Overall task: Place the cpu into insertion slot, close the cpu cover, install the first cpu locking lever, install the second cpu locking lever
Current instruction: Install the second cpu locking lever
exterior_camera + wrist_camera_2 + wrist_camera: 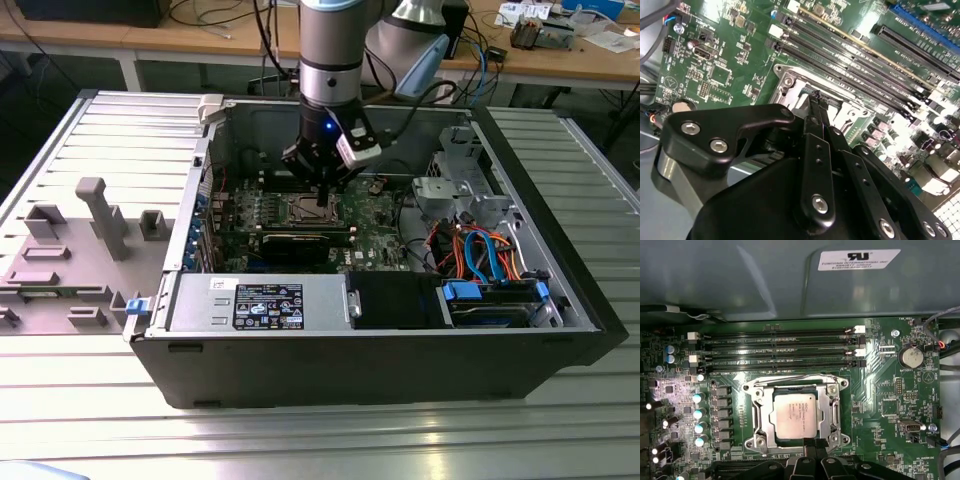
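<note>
The cpu, a silver-grey square chip, lies in the insertion slot on the green board. The cpu cover, a silvery frame, lies down around the chip, which shows through its window. A thin wire lever runs along the socket edge nearest the memory slots. My gripper is at the opposite socket edge, its black fingertips pressed together, shut. In the second wrist view the gripper tips reach the socket rim. In the exterior view the gripper hangs over the socket inside the open computer case.
Long memory slots run beside the socket, with a coin battery nearby. A memory module, a power supply, a drive cage and coloured cables crowd the case. A grey fixture stands at the exterior view's left.
</note>
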`<state>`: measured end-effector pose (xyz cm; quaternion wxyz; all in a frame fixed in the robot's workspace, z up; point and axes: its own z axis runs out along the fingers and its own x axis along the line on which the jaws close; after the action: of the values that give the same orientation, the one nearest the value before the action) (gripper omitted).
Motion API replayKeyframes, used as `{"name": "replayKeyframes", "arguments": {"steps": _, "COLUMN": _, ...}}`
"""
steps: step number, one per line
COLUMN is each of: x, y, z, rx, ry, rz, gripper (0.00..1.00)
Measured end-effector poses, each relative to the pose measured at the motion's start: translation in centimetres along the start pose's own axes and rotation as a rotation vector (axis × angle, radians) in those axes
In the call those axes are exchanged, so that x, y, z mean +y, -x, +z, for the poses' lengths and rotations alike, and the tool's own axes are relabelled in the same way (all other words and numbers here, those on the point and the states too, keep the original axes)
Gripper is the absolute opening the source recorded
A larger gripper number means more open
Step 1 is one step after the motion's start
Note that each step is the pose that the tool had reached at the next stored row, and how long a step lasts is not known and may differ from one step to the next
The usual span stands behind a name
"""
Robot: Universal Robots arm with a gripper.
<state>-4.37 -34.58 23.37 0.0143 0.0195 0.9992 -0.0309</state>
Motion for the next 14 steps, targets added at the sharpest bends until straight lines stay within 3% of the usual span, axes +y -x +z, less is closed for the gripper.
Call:
{"name": "replayKeyframes", "arguments": {"steps": 8, "x": -1.4, "y": -0.01, "z": 0.09, "rx": -0.0001, "ry": -0.0008, "rz": 0.0, "gripper": 0.11}}
{"name": "replayKeyframes", "arguments": {"steps": 14, "x": -1.43, "y": -0.12, "z": 0.08, "rx": 0.0, "ry": -0.0009, "rz": 0.0, "gripper": 0.11}}
